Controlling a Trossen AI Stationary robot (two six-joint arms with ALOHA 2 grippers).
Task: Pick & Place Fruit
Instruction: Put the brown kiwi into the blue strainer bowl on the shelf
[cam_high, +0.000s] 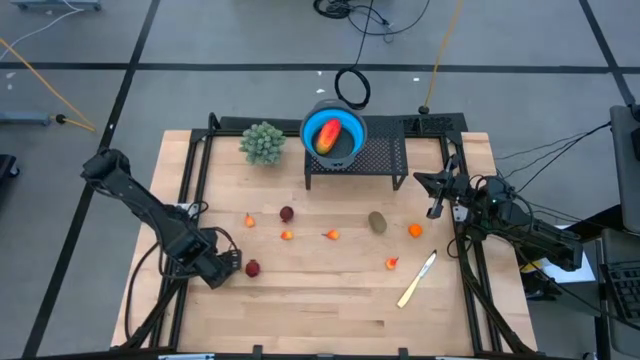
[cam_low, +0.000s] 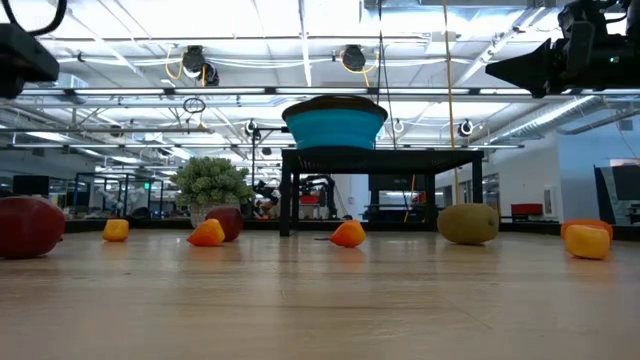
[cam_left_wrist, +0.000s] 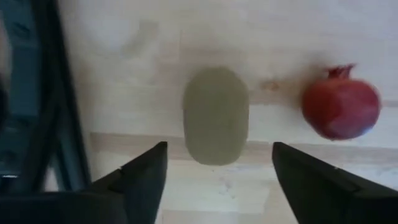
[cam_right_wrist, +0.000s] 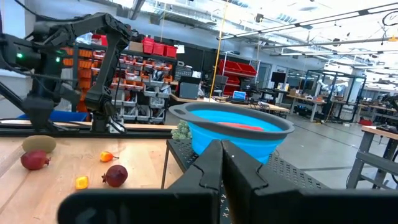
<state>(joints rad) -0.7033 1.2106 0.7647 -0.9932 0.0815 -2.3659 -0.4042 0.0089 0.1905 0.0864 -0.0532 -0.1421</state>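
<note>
Robotics lab: exposed ceiling trusses (cam_low: 300, 95), shelves of red parts bins (cam_right_wrist: 140, 59), rows of workbenches (cam_right_wrist: 249, 102).

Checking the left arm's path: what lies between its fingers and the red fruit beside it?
An oval fruit under left gripper, beside red fruit, per the left wrist view.

A rack (cam_high: 385, 160) is standing at the back middle of the table (cam_high: 320, 300), with a bowl (cam_high: 334, 130) sitting on its left end and an oblong fruit (cam_high: 327, 136) lying in the bowl. A bushy plant (cam_high: 262, 142) is standing just left of the rack. In front of the rack, small fruit pieces are lying scattered in a loose row across the table, an oval fruit (cam_high: 377, 221) among them toward the right. A knife (cam_high: 417, 279) is lying near the front right. A round fruit (cam_high: 252, 268) is lying front left, just beside the left arm's jaws.
</note>
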